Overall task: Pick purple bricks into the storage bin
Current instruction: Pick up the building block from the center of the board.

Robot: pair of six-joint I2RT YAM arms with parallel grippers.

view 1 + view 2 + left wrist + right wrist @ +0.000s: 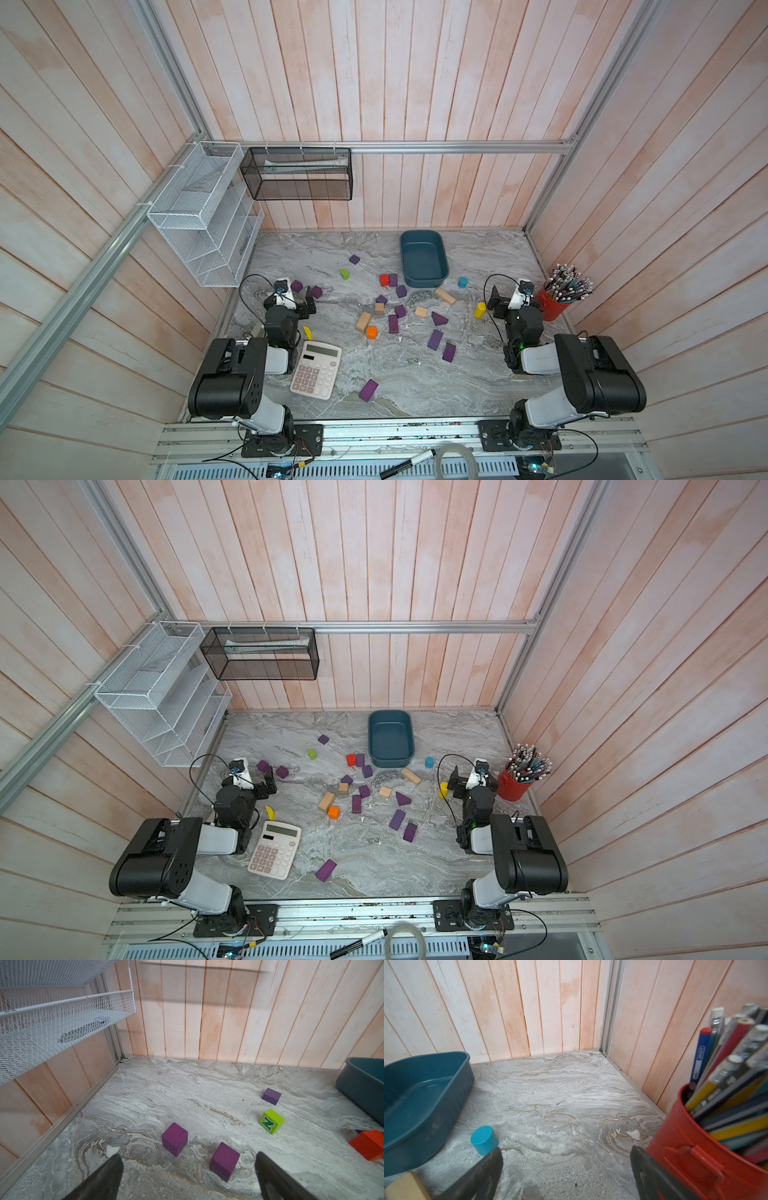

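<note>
Several purple bricks lie scattered on the marble table in both top views, among them a cube (354, 259), a wedge (439, 318), bars (434, 339) (409, 832) and a front bar (368, 390). The empty teal storage bin (424, 259) (390, 739) stands at the back. My left gripper (300, 300) (188, 1156) is open low over the table. One purple cube (224, 1161) sits just ahead between its fingertips, another (175, 1139) slightly farther. My right gripper (508, 297) (565, 1152) is open over bare marble, with the bin (425, 1101) off to one side.
A red pencil cup (555, 305) (708, 1147) stands close beside the right gripper. A blue cylinder (484, 1139), yellow cylinder (480, 310), green cube (271, 1121), red block (384, 279), orange cube (371, 332) and tan blocks (444, 296) mix with the bricks. A calculator (316, 370) lies front left. A white rack (203, 216) hangs above the left arm.
</note>
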